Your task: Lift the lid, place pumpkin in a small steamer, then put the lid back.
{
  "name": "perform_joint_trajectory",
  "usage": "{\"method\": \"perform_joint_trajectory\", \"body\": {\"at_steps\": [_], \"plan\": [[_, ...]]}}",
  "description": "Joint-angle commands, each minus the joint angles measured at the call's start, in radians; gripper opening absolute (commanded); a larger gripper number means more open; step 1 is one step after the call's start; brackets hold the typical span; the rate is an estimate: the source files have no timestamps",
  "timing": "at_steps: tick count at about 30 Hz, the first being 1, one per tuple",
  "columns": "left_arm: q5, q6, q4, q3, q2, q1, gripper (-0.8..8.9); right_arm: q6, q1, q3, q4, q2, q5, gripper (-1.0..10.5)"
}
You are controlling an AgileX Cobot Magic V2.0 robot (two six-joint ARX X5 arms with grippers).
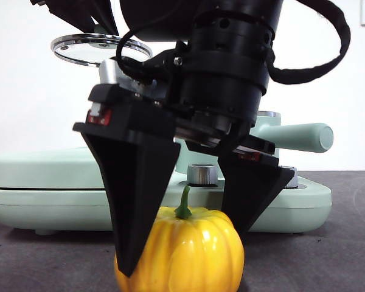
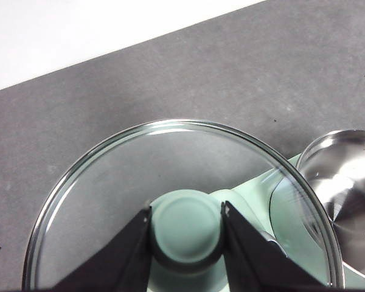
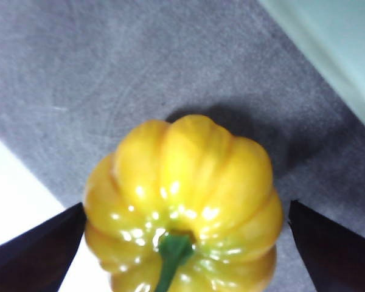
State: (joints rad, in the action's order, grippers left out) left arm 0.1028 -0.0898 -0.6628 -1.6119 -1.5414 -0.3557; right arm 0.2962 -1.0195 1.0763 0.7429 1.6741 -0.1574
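The yellow-orange pumpkin (image 1: 198, 252) with a green stem sits on the dark table at the front; it also shows in the right wrist view (image 3: 182, 176). My right gripper (image 1: 185, 249) is open, its jaws down on either side of the pumpkin with gaps showing (image 3: 185, 208). My left gripper (image 2: 187, 210) is shut on the mint-green knob of the lid (image 2: 170, 164) and holds it raised at the upper left of the front view (image 1: 100, 48). The small steamer (image 1: 298, 137) is mostly hidden behind the right arm; its open steel inside (image 2: 353, 182) shows below the lid.
The long mint-green base (image 1: 48, 182) with silver dials (image 1: 202, 174) stands across the table behind the pumpkin. The steamer's side handle sticks out to the right. White wall behind.
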Motion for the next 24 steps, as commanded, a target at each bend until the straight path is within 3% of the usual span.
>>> {"method": "perform_joint_trajectory", "body": {"at_steps": [1,6,12,18,24], "plan": [[0.001,-0.006,0.019,-0.031,0.005,-0.002,0.18,0.010,-0.013,0.018,-0.005,0.032,-0.003,4.7],[0.001,-0.006,0.019,-0.031,0.005,-0.002,0.18,0.009,-0.013,0.018,-0.007,0.033,-0.003,3.6],[0.001,-0.008,0.012,-0.031,0.005,0.003,0.18,0.011,-0.010,0.052,0.047,0.023,-0.043,3.5],[0.001,-0.008,0.011,-0.031,0.005,0.023,0.18,-0.019,0.009,0.240,0.233,0.017,-0.051,3.5],[0.001,-0.008,0.011,-0.031,0.005,0.047,0.18,-0.076,0.090,0.465,0.423,0.018,-0.039,3.5]]}}
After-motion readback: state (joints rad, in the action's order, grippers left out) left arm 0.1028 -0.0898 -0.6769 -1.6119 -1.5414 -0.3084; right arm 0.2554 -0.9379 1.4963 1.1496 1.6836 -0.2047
